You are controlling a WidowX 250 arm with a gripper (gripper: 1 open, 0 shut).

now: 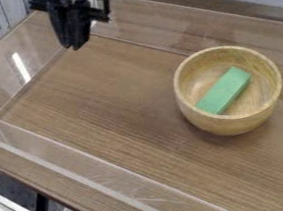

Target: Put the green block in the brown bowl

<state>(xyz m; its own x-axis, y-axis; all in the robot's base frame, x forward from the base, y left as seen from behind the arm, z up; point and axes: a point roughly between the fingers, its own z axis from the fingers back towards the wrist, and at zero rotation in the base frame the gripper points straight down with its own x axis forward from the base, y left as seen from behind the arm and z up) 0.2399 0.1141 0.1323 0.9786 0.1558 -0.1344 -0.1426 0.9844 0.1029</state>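
Observation:
The green block (223, 90) lies flat inside the brown bowl (191, 100), slanting across its floor. The bowl stands on the right side of the wooden table. My gripper (75, 39) hangs over the table's far left area, well away from the bowl. Its dark fingers (68, 28) point down and stand close together, shut, with nothing between them.
A clear plastic wall (19, 76) rims the wooden table top (107, 123) on the left and front edges. A grey plank wall runs behind. A dark cable and wheel show at the bottom left below the table.

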